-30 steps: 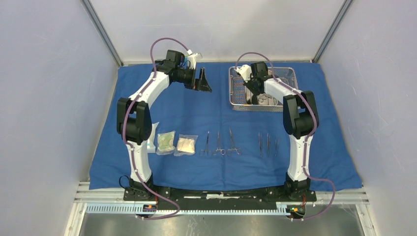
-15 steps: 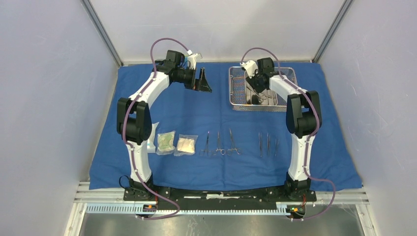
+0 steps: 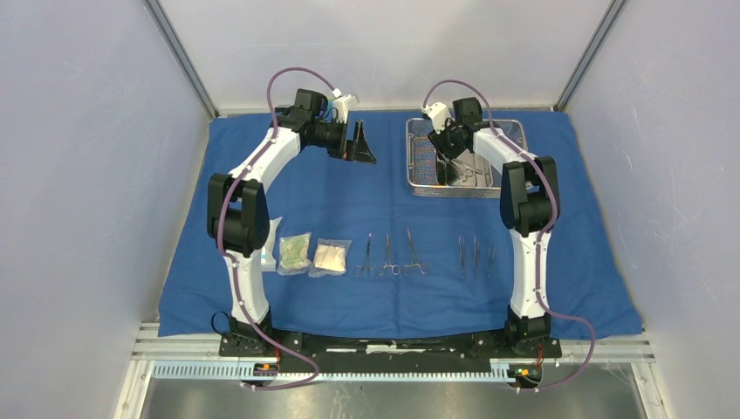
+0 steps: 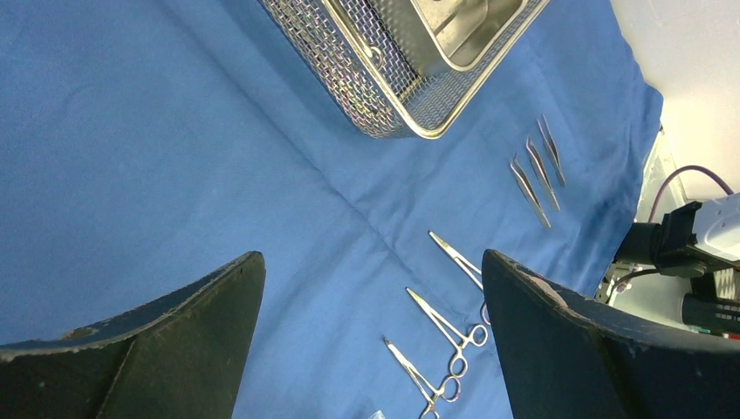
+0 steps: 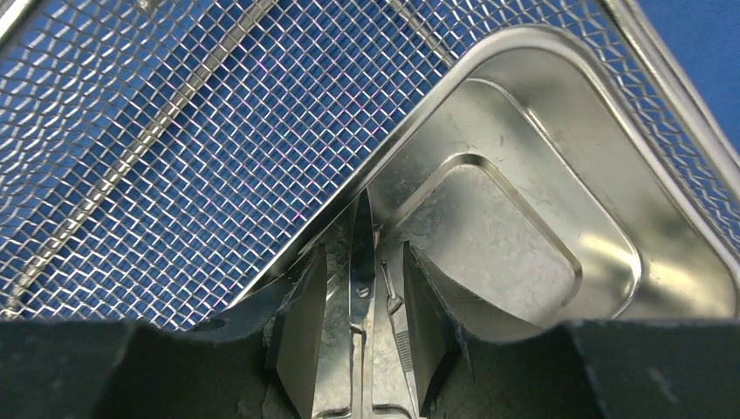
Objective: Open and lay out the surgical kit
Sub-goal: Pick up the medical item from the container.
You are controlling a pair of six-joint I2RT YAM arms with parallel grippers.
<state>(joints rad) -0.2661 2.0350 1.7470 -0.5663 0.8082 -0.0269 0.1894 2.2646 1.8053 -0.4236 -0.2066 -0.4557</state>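
Observation:
The blue cloth wrap (image 3: 349,201) lies spread over the table. At its back right stands the steel mesh tray (image 3: 422,161) (image 5: 218,131) with its inner pan (image 3: 478,181) (image 5: 524,218). My right gripper (image 3: 452,166) (image 5: 363,249) is down in the pan, jaws open, straddling a pair of scissors (image 5: 360,279) and a ridged-handled instrument (image 5: 397,323) without pinching them. My left gripper (image 3: 362,144) (image 4: 371,255) hovers wide open and empty over the cloth left of the tray (image 4: 349,61). In front lie three ring-handled instruments (image 3: 388,255) (image 4: 445,327), three tweezers (image 3: 476,255) (image 4: 537,166) and three packets (image 3: 295,251) (image 3: 332,256).
Grey walls close in the left, right and back sides. The cloth's front edge overhangs near the metal rail (image 3: 393,349) that carries the arm bases. The left arm's upright link (image 3: 240,218) stands just left of the packets.
The right gripper's jaws have spread apart over the instruments in the pan, and its wrist has swung slightly left and back. The left arm has not moved.

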